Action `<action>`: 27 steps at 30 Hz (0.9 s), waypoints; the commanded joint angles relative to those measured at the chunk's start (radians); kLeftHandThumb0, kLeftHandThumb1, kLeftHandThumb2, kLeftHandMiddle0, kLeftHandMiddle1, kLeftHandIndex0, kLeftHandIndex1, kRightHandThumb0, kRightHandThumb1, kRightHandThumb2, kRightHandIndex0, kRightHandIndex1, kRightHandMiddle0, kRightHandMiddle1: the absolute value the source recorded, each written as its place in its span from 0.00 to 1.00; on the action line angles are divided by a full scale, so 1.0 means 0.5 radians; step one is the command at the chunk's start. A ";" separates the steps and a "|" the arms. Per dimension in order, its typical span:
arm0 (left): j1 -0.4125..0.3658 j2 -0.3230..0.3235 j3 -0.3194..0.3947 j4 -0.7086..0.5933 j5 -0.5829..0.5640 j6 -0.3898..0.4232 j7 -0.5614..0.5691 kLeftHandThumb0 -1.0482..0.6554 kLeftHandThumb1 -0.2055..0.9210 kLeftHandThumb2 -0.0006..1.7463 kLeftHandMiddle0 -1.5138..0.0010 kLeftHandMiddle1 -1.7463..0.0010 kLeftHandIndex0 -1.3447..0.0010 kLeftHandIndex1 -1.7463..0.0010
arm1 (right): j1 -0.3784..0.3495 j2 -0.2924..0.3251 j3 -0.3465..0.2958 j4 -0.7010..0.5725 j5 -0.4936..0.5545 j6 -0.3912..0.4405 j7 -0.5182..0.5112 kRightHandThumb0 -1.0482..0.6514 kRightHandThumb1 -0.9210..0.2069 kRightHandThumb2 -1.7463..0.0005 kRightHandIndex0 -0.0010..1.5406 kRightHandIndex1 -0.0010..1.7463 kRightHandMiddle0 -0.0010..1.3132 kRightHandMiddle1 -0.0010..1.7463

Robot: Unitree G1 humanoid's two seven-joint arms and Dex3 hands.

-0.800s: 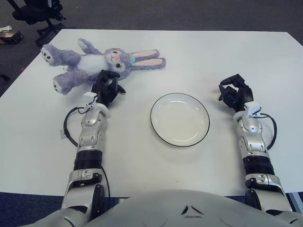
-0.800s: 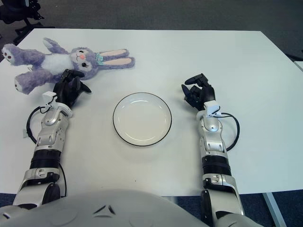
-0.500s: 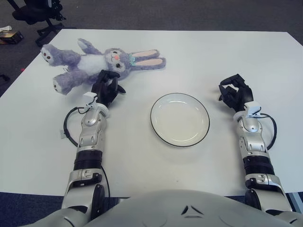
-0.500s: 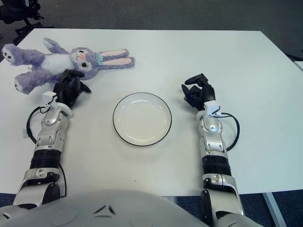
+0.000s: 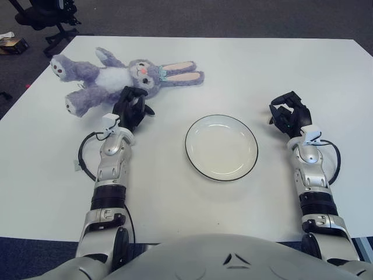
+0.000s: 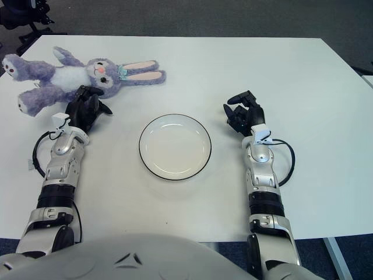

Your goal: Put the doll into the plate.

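A purple and white bunny doll (image 5: 119, 77) lies on its back at the far left of the white table, long ears pointing right. A white plate (image 5: 221, 147) with a dark rim sits empty in the middle. My left hand (image 5: 132, 108) hovers just in front of the doll's head, fingers relaxed and holding nothing. My right hand (image 5: 289, 115) shows to the right of the plate, fingers loosely curled around nothing.
The white table (image 5: 245, 64) stretches across both views, its left edge close to the doll's feet. An office chair base (image 5: 49, 17) stands on the dark carpet beyond the far left corner. A thin cable loops beside my left forearm (image 5: 112, 160).
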 commanded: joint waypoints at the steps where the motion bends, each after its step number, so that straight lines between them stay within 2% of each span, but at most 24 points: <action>1: 0.088 -0.030 -0.010 0.086 0.005 0.058 0.013 0.41 1.00 0.26 0.53 0.00 0.80 0.03 | 0.070 0.028 0.009 0.083 -0.004 0.051 0.009 0.41 0.00 0.78 0.48 0.93 0.26 0.91; 5: 0.085 -0.028 -0.008 0.093 0.010 0.038 0.014 0.41 1.00 0.26 0.52 0.00 0.80 0.04 | 0.065 0.029 0.011 0.089 -0.006 0.050 0.007 0.41 0.00 0.78 0.48 0.93 0.26 0.91; 9: 0.113 -0.037 0.005 0.087 0.023 -0.144 0.006 0.41 1.00 0.25 0.53 0.00 0.78 0.05 | 0.062 0.033 0.014 0.099 -0.009 0.041 0.002 0.41 0.00 0.78 0.48 0.93 0.26 0.91; 13: 0.113 -0.041 0.010 0.106 0.024 -0.203 0.005 0.41 1.00 0.24 0.53 0.00 0.77 0.06 | 0.059 0.035 0.016 0.105 -0.011 0.037 0.000 0.41 0.00 0.78 0.49 0.93 0.26 0.91; 17: 0.116 -0.051 0.020 0.146 0.023 -0.361 -0.009 0.41 1.00 0.24 0.53 0.00 0.77 0.06 | 0.059 0.039 0.020 0.114 -0.015 0.023 -0.006 0.41 0.00 0.78 0.49 0.93 0.26 0.91; 21: 0.111 -0.048 0.020 0.181 0.018 -0.433 -0.019 0.41 1.00 0.23 0.53 0.00 0.76 0.07 | 0.060 0.041 0.022 0.115 -0.018 0.019 -0.009 0.41 0.00 0.78 0.49 0.93 0.26 0.91; 25: 0.088 -0.020 0.015 0.338 -0.001 -0.872 -0.192 0.41 1.00 0.22 0.52 0.04 0.74 0.09 | 0.063 0.053 0.031 0.113 -0.029 0.010 -0.021 0.41 0.00 0.79 0.49 0.93 0.26 0.91; 27: 0.076 -0.007 0.014 0.390 0.005 -0.984 -0.225 0.41 1.00 0.21 0.50 0.07 0.72 0.10 | 0.062 0.057 0.034 0.112 -0.033 0.009 -0.028 0.41 0.00 0.79 0.50 0.92 0.27 0.91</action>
